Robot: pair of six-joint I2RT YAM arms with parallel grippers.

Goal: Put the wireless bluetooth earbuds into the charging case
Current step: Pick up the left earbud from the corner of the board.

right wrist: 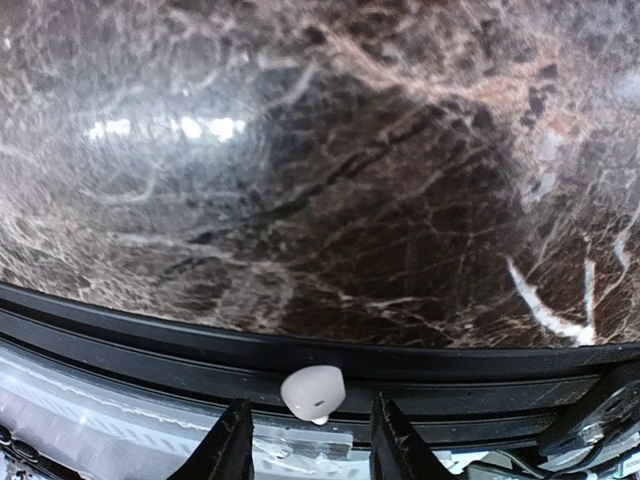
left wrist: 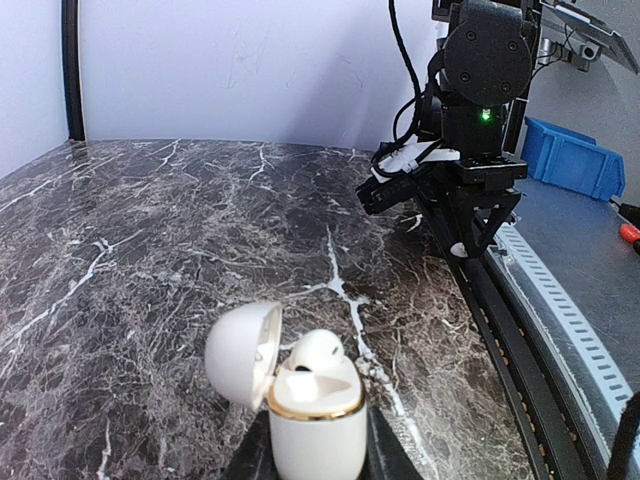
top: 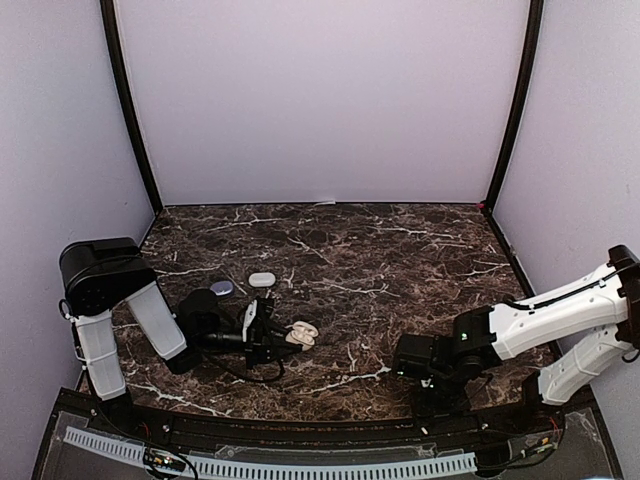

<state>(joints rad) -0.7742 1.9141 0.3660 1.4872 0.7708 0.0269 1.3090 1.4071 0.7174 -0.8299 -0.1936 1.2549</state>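
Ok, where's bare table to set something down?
Bare dark marble lies between the open white charging case in the left jaws and the right arm, and across the far half. Crowded: behind that case, by the lavender oval case and white rounded case.

The wide middle and back of the marble table (top: 400, 250) are lying bare, so a gripper could be passing there freely. On the left, a closed white case (top: 262, 279) and a greyish round case (top: 222, 288) are blocking the way just behind the left gripper (top: 283, 340), which is clamping the open charging case (top: 302, 333). The right gripper (right wrist: 310, 408), fingers parted, is hanging close over the black front rail (right wrist: 150, 335).
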